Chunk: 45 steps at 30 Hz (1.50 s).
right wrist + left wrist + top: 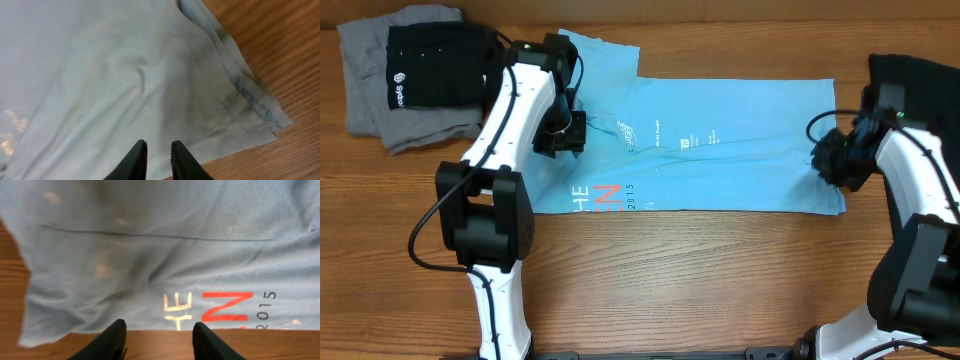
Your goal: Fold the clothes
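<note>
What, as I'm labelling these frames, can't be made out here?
- Large lettering on the light blue T-shirt: overhead and left wrist, only fragments show, apparently lost in a fold.
- Small white print: overhead, too small to read.
- Black garment at right: overhead, cut off by the frame edge.

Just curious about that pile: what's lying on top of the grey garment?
A folded black garment with a white logo covers much of the grey garment; anything between them is hidden.
</note>
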Each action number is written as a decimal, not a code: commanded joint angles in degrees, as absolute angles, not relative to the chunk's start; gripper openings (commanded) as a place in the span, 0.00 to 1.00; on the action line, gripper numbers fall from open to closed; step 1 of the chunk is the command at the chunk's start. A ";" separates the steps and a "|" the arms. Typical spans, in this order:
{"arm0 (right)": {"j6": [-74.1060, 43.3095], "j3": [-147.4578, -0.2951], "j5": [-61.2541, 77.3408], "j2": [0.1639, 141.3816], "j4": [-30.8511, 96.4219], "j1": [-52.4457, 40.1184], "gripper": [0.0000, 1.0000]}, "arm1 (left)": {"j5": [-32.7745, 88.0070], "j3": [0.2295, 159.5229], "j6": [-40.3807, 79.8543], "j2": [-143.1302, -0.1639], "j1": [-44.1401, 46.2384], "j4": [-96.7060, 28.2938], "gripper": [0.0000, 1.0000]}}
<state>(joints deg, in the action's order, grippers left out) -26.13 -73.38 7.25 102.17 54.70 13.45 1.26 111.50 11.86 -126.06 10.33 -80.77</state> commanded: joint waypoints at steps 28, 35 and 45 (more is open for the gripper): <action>-42.26 -55.46 1.96 102.48 45.45 25.19 0.04 | -1.39 90.89 17.89 -131.28 3.40 -78.22 0.10; -42.83 -55.46 1.87 97.54 49.47 26.68 0.04 | -2.07 90.87 20.43 -126.69 3.84 -82.54 0.10; -44.88 -55.68 -1.91 82.61 55.11 30.28 0.04 | -2.20 90.85 22.96 -110.69 5.17 -83.99 0.10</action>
